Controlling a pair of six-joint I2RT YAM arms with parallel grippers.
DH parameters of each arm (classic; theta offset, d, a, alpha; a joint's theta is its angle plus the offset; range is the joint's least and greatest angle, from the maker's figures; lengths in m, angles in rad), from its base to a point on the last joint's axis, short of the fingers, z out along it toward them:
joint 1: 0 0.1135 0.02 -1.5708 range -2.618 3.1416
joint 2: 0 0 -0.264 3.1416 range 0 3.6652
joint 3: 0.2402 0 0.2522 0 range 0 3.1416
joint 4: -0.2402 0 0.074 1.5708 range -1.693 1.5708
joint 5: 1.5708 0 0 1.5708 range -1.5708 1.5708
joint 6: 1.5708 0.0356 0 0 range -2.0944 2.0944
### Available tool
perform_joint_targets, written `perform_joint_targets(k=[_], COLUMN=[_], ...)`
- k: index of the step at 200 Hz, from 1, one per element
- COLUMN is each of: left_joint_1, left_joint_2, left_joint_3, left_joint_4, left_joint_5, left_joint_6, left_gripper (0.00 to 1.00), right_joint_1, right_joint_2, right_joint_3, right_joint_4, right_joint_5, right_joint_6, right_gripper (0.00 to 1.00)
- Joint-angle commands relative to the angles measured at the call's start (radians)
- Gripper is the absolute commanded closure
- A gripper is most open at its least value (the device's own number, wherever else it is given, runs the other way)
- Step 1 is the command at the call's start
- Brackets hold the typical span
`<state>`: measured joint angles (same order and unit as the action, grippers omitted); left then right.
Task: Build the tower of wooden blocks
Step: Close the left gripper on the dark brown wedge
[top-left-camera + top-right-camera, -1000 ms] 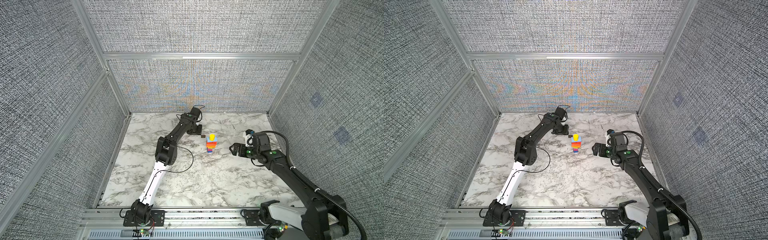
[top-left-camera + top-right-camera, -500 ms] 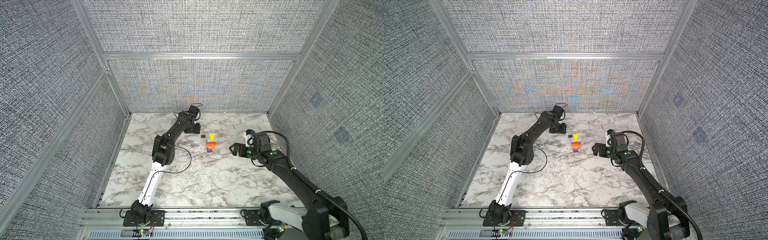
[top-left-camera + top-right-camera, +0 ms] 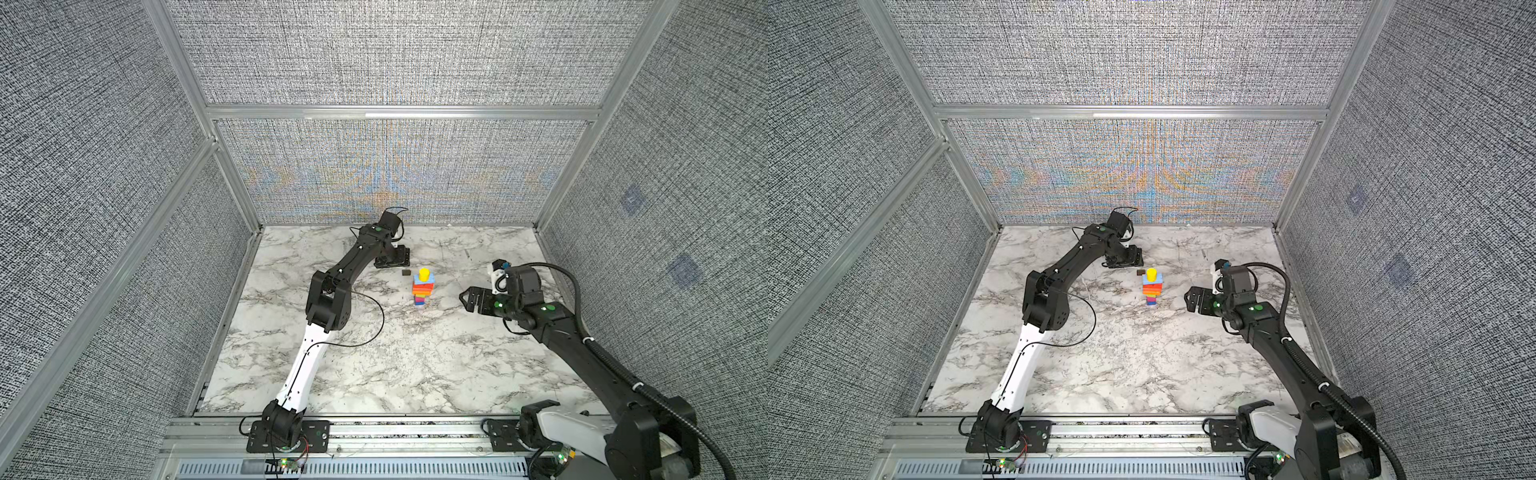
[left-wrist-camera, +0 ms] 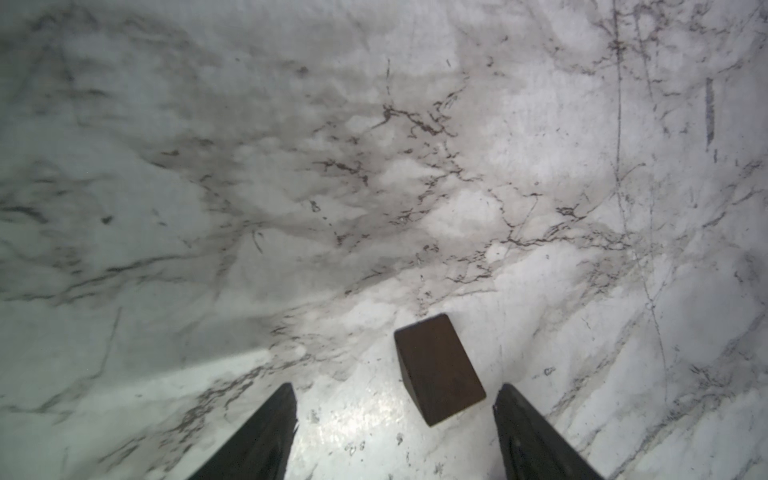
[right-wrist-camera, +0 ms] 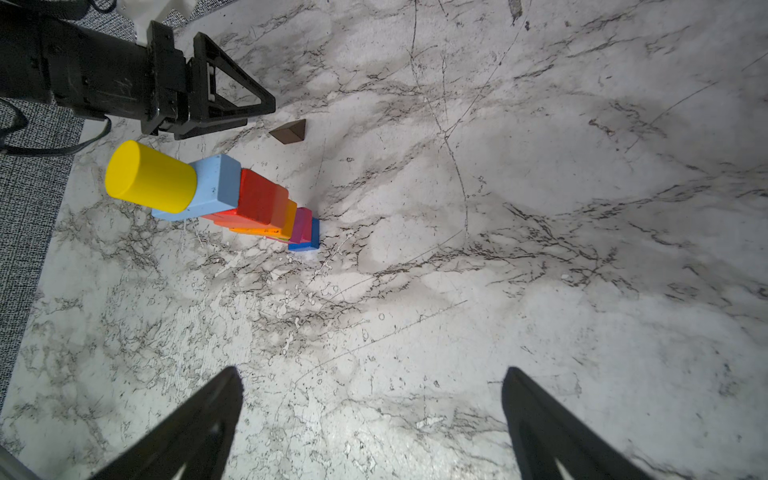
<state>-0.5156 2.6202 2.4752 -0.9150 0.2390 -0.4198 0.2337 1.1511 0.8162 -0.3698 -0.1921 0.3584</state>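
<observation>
On our white marble-patterned tabletop [image 3: 374, 365], the black right gripper [image 5: 372, 374] hangs right of the multicoloured wood block tower [image 3: 423, 289], jaws spread wide. Our black left gripper [image 4: 395, 390] stands parted. The dark brown wooden block [image 4: 438, 370] lies ungripped beyond its tips, just left of the tower.

Tower [image 3: 1152, 291] w/ yellow cyl [image 3: 1151, 273] on top; brown block [image 3: 1140, 272] on table [image 3: 1142, 353] nr it.

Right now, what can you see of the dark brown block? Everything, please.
The dark brown block is a small, matte, flat-faced piece, wood by its look, plain and unmarked. It rests on one face on the marble table, loose, not on the tower, which stands close beside it with a gap. It sits just beyond the jaws of the open left gripper, off-centre, clear of both. Only the table touches it.
</observation>
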Motion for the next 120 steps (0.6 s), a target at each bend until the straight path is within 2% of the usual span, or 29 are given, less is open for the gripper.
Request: perform_joint_targets(k=[1, 36, 74, 104, 120], left_joint_1=[-0.01, -0.033, -0.038, -0.04, -0.04], left_joint_2=[0.017, 0.075, 0.099, 0.097, 0.097], left_joint_3=[0.026, 0.125, 0.143, 0.143, 0.143], left_joint_4=[0.0, -0.09, -0.133, -0.143, -0.148], left_joint_5=[-0.006, -0.089, -0.143, -0.165, -0.182], left_joint_6=[-0.008, -0.017, -0.027, -0.027, -0.027], left_gripper=[0.22, 0.22, 0.23, 0.29, 0.35], right_joint_1=[0.0, 0.0, 0.0, 0.0, 0.0], right_joint_2=[-0.007, -0.021, -0.035, -0.043, -0.047], right_joint_3=[-0.002, -0.008, -0.012, -0.012, -0.014], right_joint_4=[0.016, 0.015, 0.02, 0.02, 0.021], right_joint_5=[-0.011, -0.011, -0.02, -0.027, -0.028], right_joint_6=[0.005, 0.005, 0.008, 0.012, 0.012], right_gripper=[0.01, 0.01, 0.01, 0.01, 0.01])
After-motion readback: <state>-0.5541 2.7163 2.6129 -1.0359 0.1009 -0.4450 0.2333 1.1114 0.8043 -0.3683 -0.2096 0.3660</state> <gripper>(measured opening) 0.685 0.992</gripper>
